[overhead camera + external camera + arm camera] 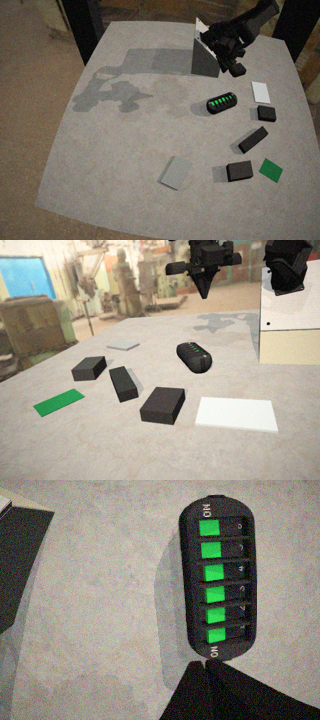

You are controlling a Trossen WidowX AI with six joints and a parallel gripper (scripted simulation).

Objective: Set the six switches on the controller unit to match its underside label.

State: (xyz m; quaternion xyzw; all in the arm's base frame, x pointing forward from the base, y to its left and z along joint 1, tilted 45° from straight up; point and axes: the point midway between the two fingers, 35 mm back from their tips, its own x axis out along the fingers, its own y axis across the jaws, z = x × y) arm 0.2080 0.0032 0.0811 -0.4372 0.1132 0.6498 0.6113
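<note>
With its fingertips together on nothing, the hand (224, 71) (204, 298) (205, 663) should descend squarely onto one rocker of the controller unit (221, 103) (194, 357) (218, 577) below it.

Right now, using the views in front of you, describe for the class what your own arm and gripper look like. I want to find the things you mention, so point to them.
My arm (246, 27) (286, 265) is matte black, with chunky, angular segments. The gripper (204, 297) (205, 664) is black too, with blocky parts on both sides and two smooth fingers that taper to narrow tips. I can make out no cables or markings on either.
</note>
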